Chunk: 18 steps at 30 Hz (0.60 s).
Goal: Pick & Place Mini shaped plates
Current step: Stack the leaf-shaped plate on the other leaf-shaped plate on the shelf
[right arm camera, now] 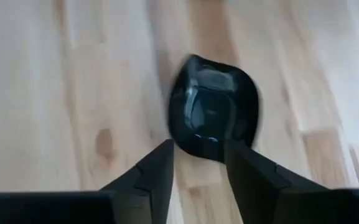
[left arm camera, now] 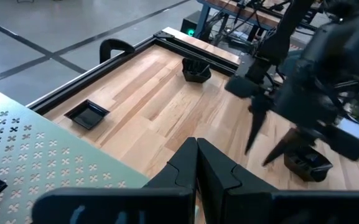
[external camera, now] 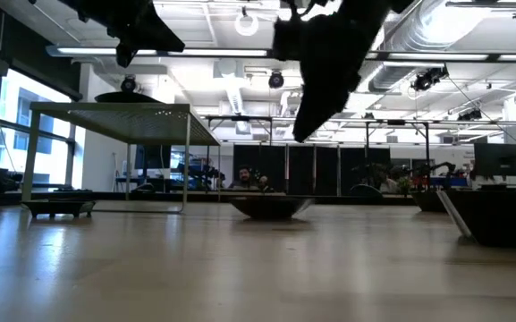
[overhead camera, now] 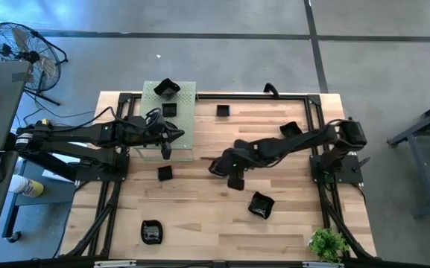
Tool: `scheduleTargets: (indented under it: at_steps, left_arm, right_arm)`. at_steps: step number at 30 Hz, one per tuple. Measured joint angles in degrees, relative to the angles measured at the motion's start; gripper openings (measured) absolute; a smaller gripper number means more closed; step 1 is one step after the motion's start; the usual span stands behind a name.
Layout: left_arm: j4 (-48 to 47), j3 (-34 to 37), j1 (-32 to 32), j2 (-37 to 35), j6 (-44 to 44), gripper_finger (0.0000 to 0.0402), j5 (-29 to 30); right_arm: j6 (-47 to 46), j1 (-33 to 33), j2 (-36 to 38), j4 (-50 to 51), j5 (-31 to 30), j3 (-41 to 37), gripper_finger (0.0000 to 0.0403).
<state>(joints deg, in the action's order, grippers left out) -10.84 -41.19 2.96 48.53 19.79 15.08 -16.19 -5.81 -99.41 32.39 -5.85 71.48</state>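
Observation:
Several small glossy black plates are spread about. Two sit on the pale green perforated board (overhead camera: 171,119): one (overhead camera: 166,88) and another (overhead camera: 170,109). Others lie flat on the wood, among them a square one (overhead camera: 223,111), one (overhead camera: 165,173), one (overhead camera: 261,205) and one (overhead camera: 152,231). My right gripper (overhead camera: 226,170) hangs open above mid-table. A rounded plate (right arm camera: 213,115) lies on the wood below and just beyond its open fingers (right arm camera: 198,155). My left gripper (overhead camera: 166,140) is shut and empty over the board's near edge (left arm camera: 196,163).
The board stands raised on thin legs (external camera: 114,112) at the far left. A black frame rail (overhead camera: 274,94) borders the table. A small green plant (overhead camera: 328,243) sits at the near right corner. Bare wood lies between the arms (overhead camera: 200,201). A fan (overhead camera: 17,45) stands off the table.

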Motion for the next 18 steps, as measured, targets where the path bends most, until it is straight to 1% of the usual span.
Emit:
scheduleTargets:
  at_steps: [4,9,11,13,16,18]
  left_arm:
    - [0.0,0.0,0.0,0.0,0.0,0.0001,0.0]
    - [0.0,0.0,0.0,0.0,0.0,0.0001,-0.2]
    - [0.0,0.0,0.0,0.0,0.0,0.0001,-0.2]
    - [0.0,0.0,0.0,0.0,0.0,0.0001,-0.2]
    - [0.0,0.0,0.0,0.0,0.0,0.0001,-0.2]
    - [0.0,0.0,0.0,0.0,0.0,0.0001,-0.2]
  right_arm:
    - [-7.5,1.6,3.3,-6.7,0.4,-8.1,0.0141]
    - [-16.0,5.6,5.1,-22.4,6.1,-18.7,0.0138]
    - [-18.6,6.9,5.0,-27.5,6.7,-22.2,0.0138]
    - [-20.6,8.1,5.0,-31.7,6.5,-24.8,0.0138]
    - [-22.4,9.3,5.0,-35.5,6.5,-27.8,0.0138]
    - [-22.5,9.8,4.7,-39.3,8.7,-29.4,0.0138]
